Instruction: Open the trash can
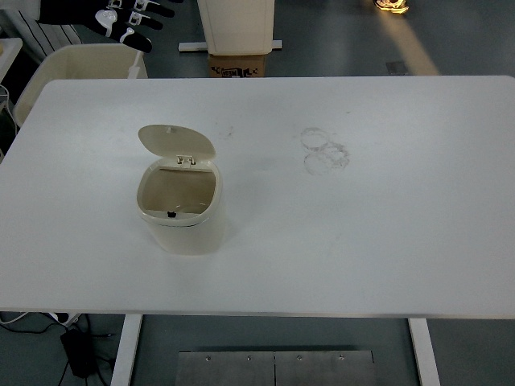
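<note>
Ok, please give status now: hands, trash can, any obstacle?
Left hand top left, off table, open. Right not visible. Trash can lid up. Nothing in way.

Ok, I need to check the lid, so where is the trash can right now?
In the top view the trash can stands on the left half of the white table, lid open, left of the faint ring marks.
</note>
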You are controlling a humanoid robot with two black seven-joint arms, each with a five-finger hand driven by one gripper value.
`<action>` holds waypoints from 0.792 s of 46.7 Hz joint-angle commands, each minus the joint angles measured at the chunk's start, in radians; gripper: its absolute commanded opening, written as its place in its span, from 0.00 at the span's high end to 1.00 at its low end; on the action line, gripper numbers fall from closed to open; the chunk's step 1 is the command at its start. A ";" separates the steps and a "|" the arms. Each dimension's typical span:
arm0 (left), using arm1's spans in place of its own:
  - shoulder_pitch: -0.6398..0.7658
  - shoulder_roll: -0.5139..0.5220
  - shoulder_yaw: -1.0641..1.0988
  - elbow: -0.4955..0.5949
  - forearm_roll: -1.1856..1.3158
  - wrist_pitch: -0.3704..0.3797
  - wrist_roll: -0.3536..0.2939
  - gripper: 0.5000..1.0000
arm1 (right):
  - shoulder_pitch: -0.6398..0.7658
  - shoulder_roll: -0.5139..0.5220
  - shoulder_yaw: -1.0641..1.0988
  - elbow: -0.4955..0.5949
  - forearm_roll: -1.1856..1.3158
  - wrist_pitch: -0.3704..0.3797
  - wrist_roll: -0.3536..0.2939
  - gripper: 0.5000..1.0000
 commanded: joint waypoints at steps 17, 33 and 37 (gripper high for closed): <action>0.207 -0.043 -0.164 0.269 -0.157 0.043 -0.165 0.00 | -0.011 0.000 0.000 0.001 0.000 0.000 -0.001 0.02; 0.483 -0.075 -0.364 0.410 -0.329 0.109 -0.176 0.00 | -0.013 0.000 -0.001 0.001 0.000 0.002 -0.001 0.02; 0.549 -0.089 -0.428 0.442 -0.338 0.110 -0.193 0.00 | -0.013 0.000 -0.001 0.001 0.000 0.000 0.000 0.02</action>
